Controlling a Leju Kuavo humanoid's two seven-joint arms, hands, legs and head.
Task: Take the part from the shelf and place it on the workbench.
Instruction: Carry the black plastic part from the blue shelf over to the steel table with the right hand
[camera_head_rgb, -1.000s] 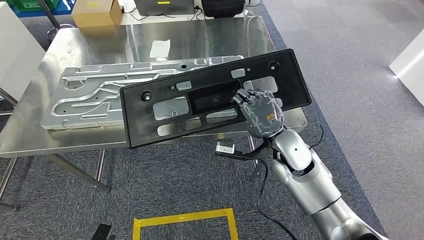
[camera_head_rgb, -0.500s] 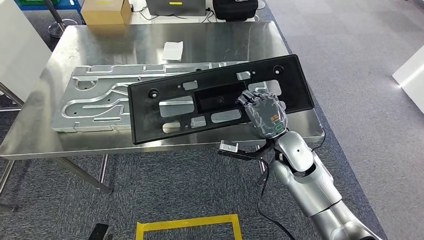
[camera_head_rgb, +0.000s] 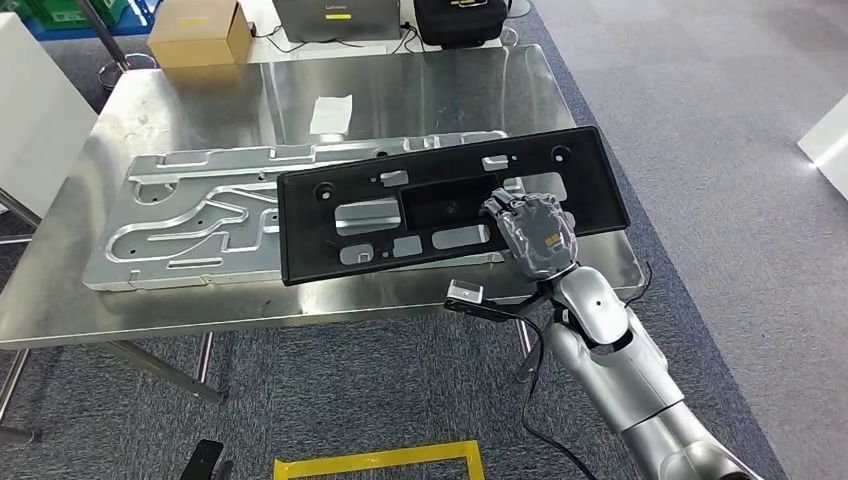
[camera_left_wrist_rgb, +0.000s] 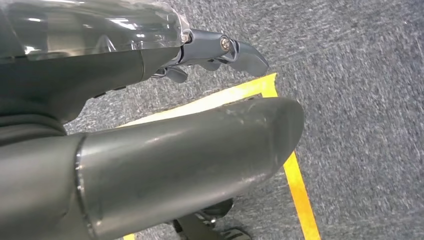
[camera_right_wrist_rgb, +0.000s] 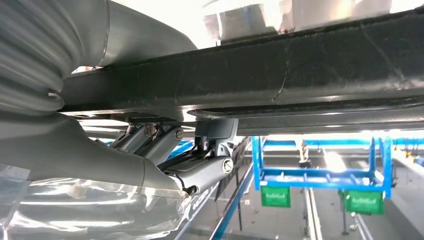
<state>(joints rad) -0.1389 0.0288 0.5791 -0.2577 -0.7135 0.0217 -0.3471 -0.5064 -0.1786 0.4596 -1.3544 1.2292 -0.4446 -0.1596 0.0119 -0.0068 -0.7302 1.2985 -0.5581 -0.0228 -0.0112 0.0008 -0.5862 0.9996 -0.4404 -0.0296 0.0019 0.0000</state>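
So the robot's right hand (camera_head_rgb: 535, 232) has its fingers hooked into the long black plastic panel (camera_head_rgb: 450, 203), gripping it by the near edge toward its right end. The panel sits over the steel workbench (camera_head_rgb: 200, 75), tilted a bit, with its left half overlapping the big silver stamped metal plate (camera_head_rgb: 180, 215) that lies flat on the table. Can't tell from here if the panel is fully resting on anything or just hovering. In the right wrist view you can see the panel's edge (camera_right_wrist_rgb: 300, 70) running across with the hand's fingers (camera_right_wrist_rgb: 210, 145) curled in under it.

The left hand (camera_left_wrist_rgb: 220, 50) hangs down over the grey carpet near some yellow floor tape (camera_left_wrist_rgb: 295, 175), fingers sticking out and nothing in them, so it looks open.

Other stuff: a small white slip of paper (camera_head_rgb: 331, 113) on the far part of the bench, a cardboard box (camera_head_rgb: 198, 32) at the far left corner, and a black bag (camera_head_rgb: 460, 20) behind the table
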